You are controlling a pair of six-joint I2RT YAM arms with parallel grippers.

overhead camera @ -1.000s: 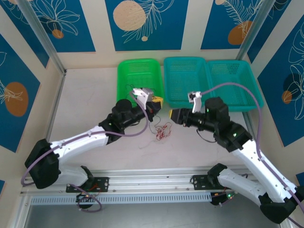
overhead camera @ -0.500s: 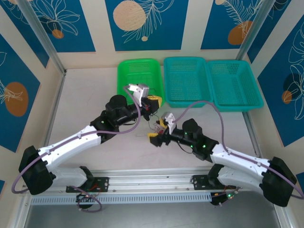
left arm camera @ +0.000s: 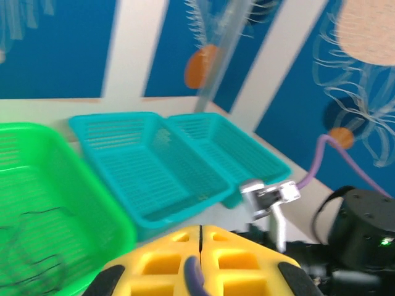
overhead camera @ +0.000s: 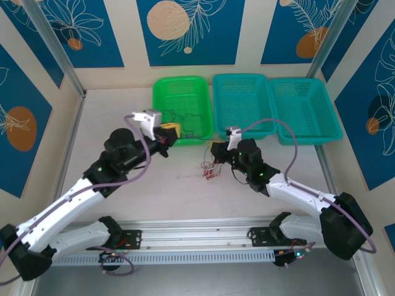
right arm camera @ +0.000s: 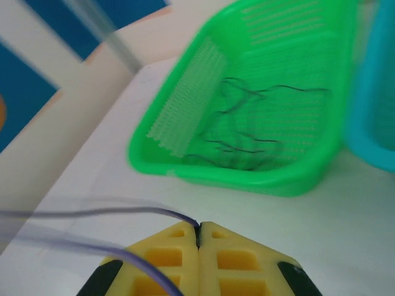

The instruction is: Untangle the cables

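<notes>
My left gripper (overhead camera: 173, 131) hovers at the front left corner of the green basket (overhead camera: 162, 92). Its yellow fingers (left arm camera: 166, 262) are pressed shut, and a purple-blue cable (left arm camera: 193, 274) comes out at their seam. My right gripper (overhead camera: 215, 148) sits near the middle of the table, just in front of the teal baskets, shut at the tips (right arm camera: 199, 226) on a thin purple-blue cable (right arm camera: 123, 212) that runs off to the left. Below it, a small tangle of red and whitish cables (overhead camera: 210, 170) lies on the table. Black cables (overhead camera: 186, 119) lie inside the green basket.
Two teal baskets (overhead camera: 241, 83) (overhead camera: 311, 92) stand to the right of the green one along the back wall. A loose whitish wire (overhead camera: 185, 177) lies on the table left of the tangle. Metal frame posts rise at the rear corners.
My left arm has drawn back to the left, from the green basket's right corner to its left one. My right gripper swung down to the tangle, then up beside it, and closed.
</notes>
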